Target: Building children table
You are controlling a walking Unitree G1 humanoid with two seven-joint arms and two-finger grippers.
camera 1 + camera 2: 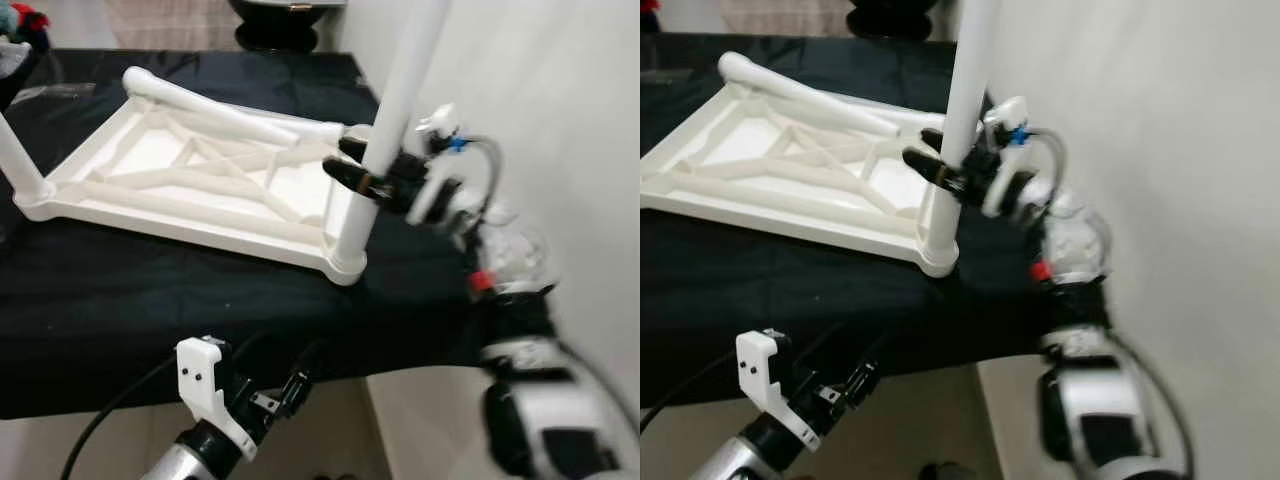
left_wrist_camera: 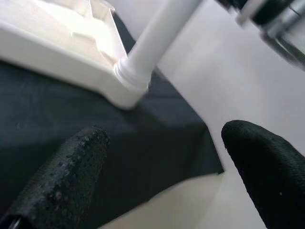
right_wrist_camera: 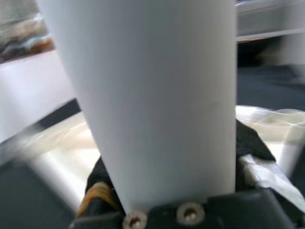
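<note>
A white plastic table top (image 1: 190, 180) lies upside down on a black cloth, its ribbed underside up. A white leg (image 1: 395, 110) stands upright in the near right corner socket (image 1: 345, 265). My right gripper (image 1: 352, 165) is shut on this leg partway up; the leg (image 3: 152, 105) sits close between its black fingers (image 3: 245, 140). Another leg (image 1: 20, 165) stands in the left corner, and a loose leg (image 1: 210, 105) lies across the frame's far side. My left gripper (image 1: 280, 385) hangs open below the table edge, its fingers (image 2: 62, 181) apart and pointing at the socket (image 2: 131, 78).
The black cloth (image 1: 110, 300) covers the work table, whose front edge is near me. A white wall (image 1: 560, 120) rises on the right, close to the right arm. A dark round object (image 1: 285, 20) sits at the back. Colourful items (image 1: 25, 25) lie at the far left.
</note>
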